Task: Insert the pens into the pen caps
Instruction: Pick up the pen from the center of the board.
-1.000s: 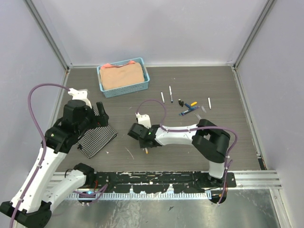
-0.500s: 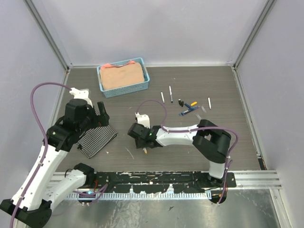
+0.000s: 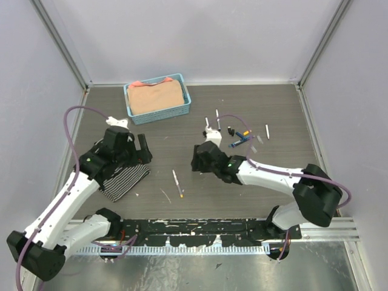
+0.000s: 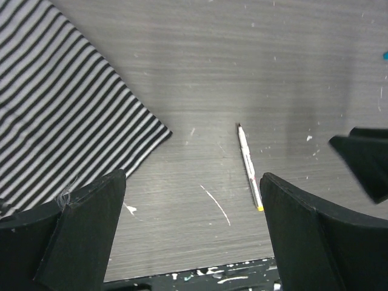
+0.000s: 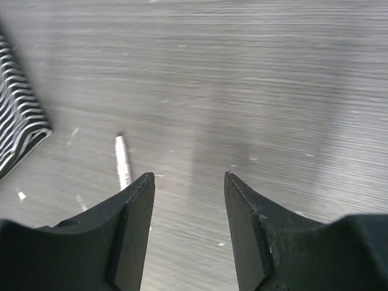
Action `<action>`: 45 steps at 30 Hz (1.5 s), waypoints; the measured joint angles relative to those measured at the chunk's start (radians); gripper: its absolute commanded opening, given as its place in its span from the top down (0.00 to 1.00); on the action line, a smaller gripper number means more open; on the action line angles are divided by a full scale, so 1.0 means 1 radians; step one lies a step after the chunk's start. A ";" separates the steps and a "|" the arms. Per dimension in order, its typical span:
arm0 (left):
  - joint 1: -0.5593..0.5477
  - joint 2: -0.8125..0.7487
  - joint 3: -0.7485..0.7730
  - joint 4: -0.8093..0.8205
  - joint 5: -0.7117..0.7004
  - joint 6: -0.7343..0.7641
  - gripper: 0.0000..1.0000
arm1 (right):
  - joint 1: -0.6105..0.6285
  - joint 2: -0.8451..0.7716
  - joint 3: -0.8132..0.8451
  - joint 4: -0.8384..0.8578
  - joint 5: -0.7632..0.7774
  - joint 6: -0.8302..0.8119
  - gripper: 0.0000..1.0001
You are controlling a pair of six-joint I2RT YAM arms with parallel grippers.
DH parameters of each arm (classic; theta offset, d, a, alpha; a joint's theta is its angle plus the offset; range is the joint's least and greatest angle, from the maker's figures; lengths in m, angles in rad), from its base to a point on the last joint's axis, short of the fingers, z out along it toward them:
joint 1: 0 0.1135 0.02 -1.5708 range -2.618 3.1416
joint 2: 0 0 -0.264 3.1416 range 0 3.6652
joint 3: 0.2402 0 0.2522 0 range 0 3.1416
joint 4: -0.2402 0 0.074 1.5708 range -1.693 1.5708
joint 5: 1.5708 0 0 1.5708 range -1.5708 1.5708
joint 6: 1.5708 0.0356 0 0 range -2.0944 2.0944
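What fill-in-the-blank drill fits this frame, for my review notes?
The right hand is open and holds ____.
The pen nearest the front edge lies flat on the ____.
The cloth left of that pen is ____ black and white.
The basket at the back is coloured ____.
Missing words: nothing; table; striped; blue.

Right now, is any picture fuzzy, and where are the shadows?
Top external: sharp and evenly lit. Left wrist: the pen is crisp, and the left end effector looms dark. Right wrist: a faint grey shadow band crosses the table ahead of the right end effector.
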 measured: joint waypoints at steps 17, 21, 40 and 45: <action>-0.501 0.439 -0.098 0.176 -0.195 -0.393 0.08 | -0.204 -0.374 -0.237 -0.071 -0.025 0.005 0.45; -0.583 0.559 -0.045 0.185 -0.233 -0.455 0.14 | -0.234 -0.457 -0.262 -0.121 -0.019 0.005 0.45; -0.654 0.714 0.011 0.216 -0.264 -0.596 0.46 | -0.253 -0.546 -0.282 -0.235 0.006 0.001 0.45; -0.654 0.732 0.007 0.222 -0.259 -0.610 0.47 | -0.253 -0.546 -0.282 -0.238 0.006 0.000 0.45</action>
